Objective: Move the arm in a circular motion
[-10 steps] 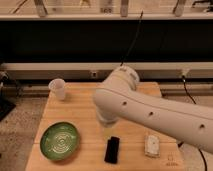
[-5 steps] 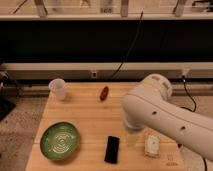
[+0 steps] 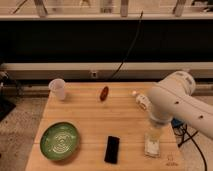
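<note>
No writing is legible anywhere. Nearest on the tabletop [image 3: 90,120], the black slab [image 3: 112,149] lies between the green plate [image 3: 60,140] and the gripper [image 3: 153,136], whose grasp I cannot tell. The arm [image 3: 180,102] hangs above the tabletop's right edge. Farther back lie a red object [image 3: 104,93] and a clear cup [image 3: 58,89].

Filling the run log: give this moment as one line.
arm: over table's right side | gripper: above white packet | plate, phone apart
</note>
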Tool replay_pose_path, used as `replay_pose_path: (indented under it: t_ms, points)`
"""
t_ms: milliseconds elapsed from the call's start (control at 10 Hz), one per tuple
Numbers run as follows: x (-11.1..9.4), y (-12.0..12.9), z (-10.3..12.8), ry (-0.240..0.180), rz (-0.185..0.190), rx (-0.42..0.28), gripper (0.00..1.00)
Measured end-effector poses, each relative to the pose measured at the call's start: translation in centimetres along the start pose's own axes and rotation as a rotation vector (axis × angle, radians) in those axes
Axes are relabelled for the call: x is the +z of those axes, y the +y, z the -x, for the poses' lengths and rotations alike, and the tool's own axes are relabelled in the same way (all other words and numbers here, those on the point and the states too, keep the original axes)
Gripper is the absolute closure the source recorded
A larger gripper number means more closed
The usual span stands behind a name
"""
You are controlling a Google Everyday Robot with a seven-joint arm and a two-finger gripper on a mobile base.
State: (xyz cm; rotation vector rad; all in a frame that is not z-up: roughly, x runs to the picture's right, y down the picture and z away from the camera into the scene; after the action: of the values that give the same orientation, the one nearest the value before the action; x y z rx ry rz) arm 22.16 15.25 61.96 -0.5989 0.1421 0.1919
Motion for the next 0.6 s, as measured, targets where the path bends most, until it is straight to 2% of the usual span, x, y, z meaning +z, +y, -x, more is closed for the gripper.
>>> replay_pose_path:
  t_ms: [100,200,600]
  points:
    - [0.8,-1.3,-0.7,0.015,0.007,0.027,0.2]
    - [2.0,-3.9,-1.3,0.036,0.013,0.068,0.2]
    - [3.8,-11.7,-0.7,0.062,0.026,0.148,0.2]
